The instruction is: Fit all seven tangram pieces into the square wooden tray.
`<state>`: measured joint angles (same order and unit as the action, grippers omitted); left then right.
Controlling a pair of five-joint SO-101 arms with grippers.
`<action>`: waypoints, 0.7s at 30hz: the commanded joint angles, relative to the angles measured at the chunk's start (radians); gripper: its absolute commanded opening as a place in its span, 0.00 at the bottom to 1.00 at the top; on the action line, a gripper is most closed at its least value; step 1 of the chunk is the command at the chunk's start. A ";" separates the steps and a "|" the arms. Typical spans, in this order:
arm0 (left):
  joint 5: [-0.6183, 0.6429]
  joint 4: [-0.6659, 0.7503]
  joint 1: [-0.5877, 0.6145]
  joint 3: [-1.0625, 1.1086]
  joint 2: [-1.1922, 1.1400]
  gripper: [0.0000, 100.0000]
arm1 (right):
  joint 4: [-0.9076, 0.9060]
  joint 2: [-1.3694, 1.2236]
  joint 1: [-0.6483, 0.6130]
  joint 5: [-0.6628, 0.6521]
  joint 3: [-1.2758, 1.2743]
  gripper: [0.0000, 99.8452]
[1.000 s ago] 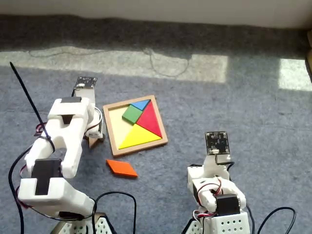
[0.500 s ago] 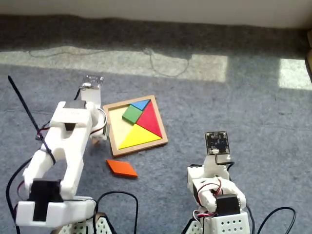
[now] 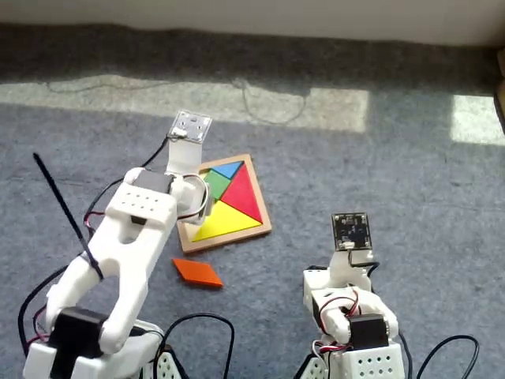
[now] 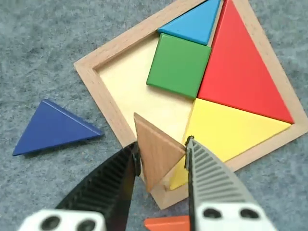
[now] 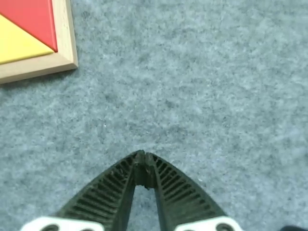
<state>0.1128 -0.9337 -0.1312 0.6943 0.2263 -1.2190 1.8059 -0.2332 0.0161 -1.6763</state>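
Left gripper point(image 4: 162, 147) — jaws spread only as wide as the piece and clamped on the flanks of the tan triangle point(image 4: 156, 151). The piece hangs over the rim of the wooden tray point(image 4: 106, 103) with its apex aimed at the yellow triangle. I read the edge grip as deliberate: it leaves the flat face free to drop flush into the recess.

In the high view the bare floor lies on the tray's 9 o'clock side. The gap is bounded by the green square point(image 4: 179, 65) and yellow triangle point(image 4: 231, 130); the red triangle point(image 4: 240, 67) and light blue piece point(image 4: 192, 24) sit beyond.

The pieces are flat, matte and sharp-edged. The tray is pale wood with a raised lip.

Dark blue triangle point(image 4: 50, 127) lies on the grey carpet point(image 5: 192, 96) just beside the rim. Orange parallelogram point(image 3: 197, 272) sits at the tray's 6 o'clock.

Right gripper point(image 5: 144, 168) — jaws pressed together with nothing between them, over carpet at the tray's 4 o'clock, clear of the work.
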 commanded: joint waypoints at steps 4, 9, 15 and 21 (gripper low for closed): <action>0.095 0.031 -0.015 -0.173 -0.206 0.14 | -0.004 0.007 0.012 0.006 -0.153 0.01; 0.115 0.029 -0.013 -0.252 -0.320 0.14 | -0.004 0.007 0.012 0.006 -0.153 0.01; 0.201 0.029 -0.008 -0.260 -0.318 0.29 | -0.004 0.007 0.012 0.006 -0.153 0.01; 0.239 0.006 -0.010 -0.254 -0.289 0.32 | -0.004 0.007 0.012 0.006 -0.153 0.01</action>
<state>0.3368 -0.9214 -0.1358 0.4749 -0.1066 -1.2190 1.8059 -0.2332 0.0161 -1.6763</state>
